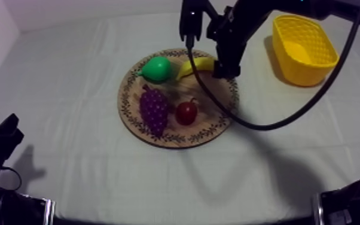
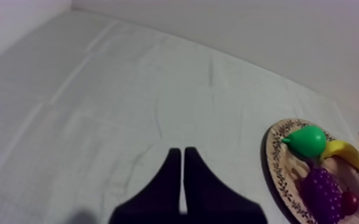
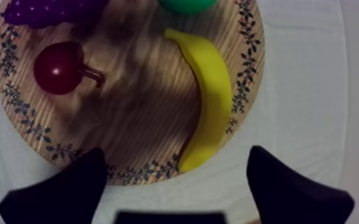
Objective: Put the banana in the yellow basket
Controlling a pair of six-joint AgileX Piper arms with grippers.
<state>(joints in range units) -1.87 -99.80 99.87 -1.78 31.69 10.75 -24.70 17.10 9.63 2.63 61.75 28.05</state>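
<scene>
Right fingers [image 3: 62, 187] spread above banana [image 3: 209, 101] (on wooden board [image 3: 134, 113]); left fingers [image 2: 164, 190] pressed together over cloth [image 2: 98, 89].

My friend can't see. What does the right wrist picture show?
The open right gripper hangs above one end of the banana on the wooden board. A small red fruit, grapes and a pear lie farther across it.

Dim, cool light from overhead greys the bench [image 1: 69, 78], and the right arm [image 1: 245, 27] throws a broad, soft shadow across the wooden board [image 1: 209, 122] and onto the bench nearer the camera.
</scene>
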